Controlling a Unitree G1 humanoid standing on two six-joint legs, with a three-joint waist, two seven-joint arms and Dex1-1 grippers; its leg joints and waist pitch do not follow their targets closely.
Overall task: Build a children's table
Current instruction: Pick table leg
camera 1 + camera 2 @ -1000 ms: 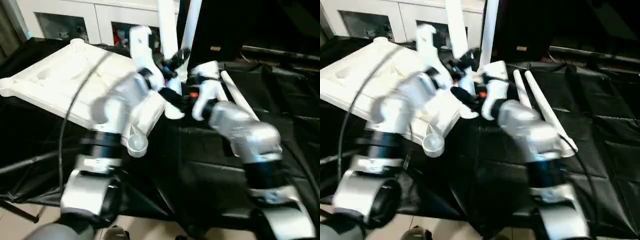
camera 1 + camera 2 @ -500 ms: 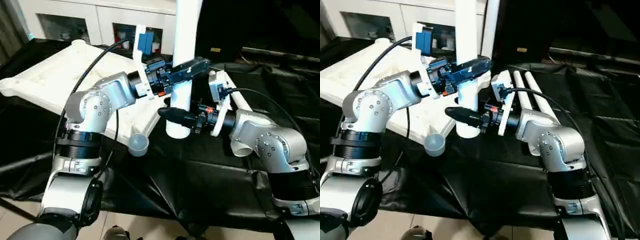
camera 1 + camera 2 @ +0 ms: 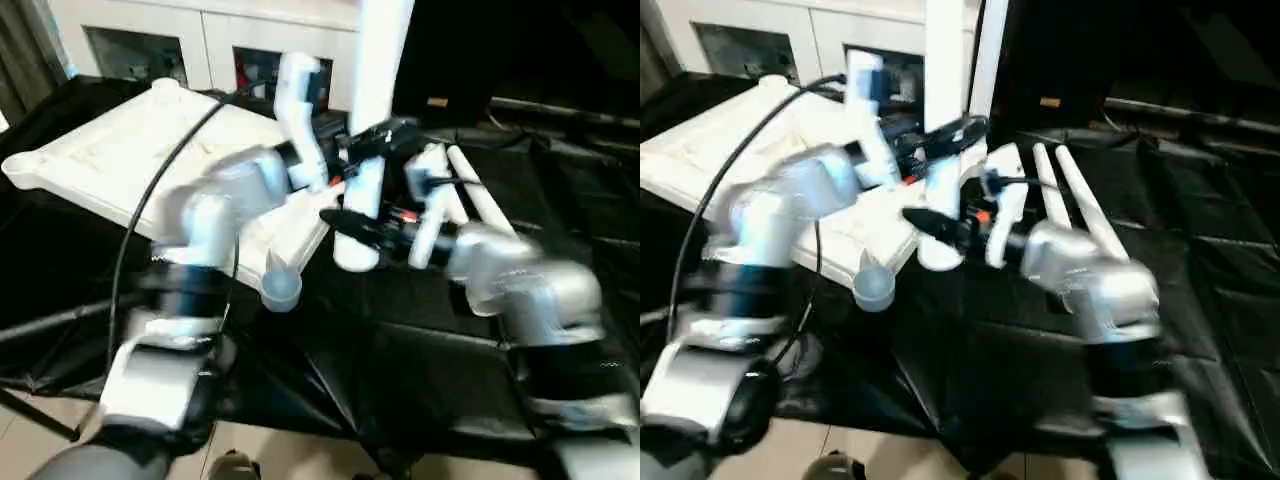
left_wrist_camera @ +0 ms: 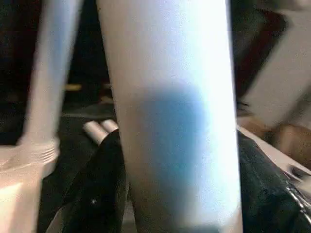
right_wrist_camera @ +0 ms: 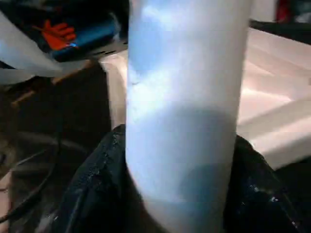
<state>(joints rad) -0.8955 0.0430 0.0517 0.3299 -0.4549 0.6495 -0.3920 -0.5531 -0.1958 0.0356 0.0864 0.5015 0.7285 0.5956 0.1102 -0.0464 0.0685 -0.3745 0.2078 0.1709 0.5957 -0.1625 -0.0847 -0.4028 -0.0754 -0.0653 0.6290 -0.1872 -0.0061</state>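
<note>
A long white tubular plastic leg (image 3: 362, 190) stands upright, its long axis vertical, with its lower end just off the near right corner of the square white plastic tabletop (image 3: 110, 165), which lies underside up on a black cloth-covered bench (image 3: 430, 350). Both arms meet at this leg. The left gripper (image 3: 372, 140) reaches across it higher up; the right gripper (image 3: 350, 222) comes in lower, nearer the foot. Each wrist view shows the leg between that gripper's black fingers, jaws clamped on it. An empty round corner socket (image 3: 280, 288) sits just beside and nearer than the leg's foot. Another leg (image 4: 51, 73) stands upright behind. Two spare legs (image 3: 1070, 205) lie flat behind the right arm. The leg's top is cut off, and blur hides whether its foot is touching the cloth.
</note>
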